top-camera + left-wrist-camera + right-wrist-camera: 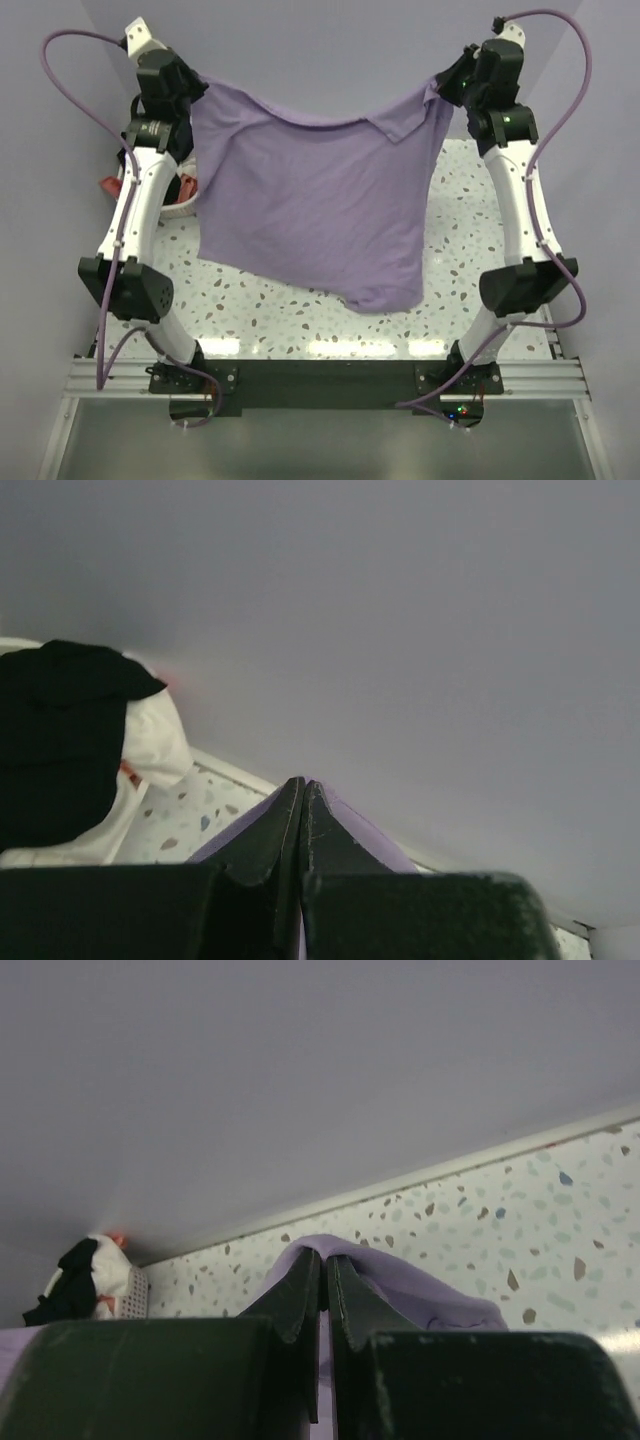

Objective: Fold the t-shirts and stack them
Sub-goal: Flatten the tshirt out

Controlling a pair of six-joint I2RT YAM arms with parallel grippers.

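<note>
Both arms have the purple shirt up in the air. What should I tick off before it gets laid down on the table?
1. Grip of the left gripper on the lavender t-shirt: ok, jaws shut on cloth.
2. Grip of the right gripper on the opposite end of the upper edge: ok, shut on cloth.
3. Shirt spread between the arms: ok, upper edge sags only slightly.
4. Lower edge hanging even: not ok, it droops into a bunched corner at the right.
5. Area of the table under the shirt free of other things: cannot tell, the cloth hides it.
</note>
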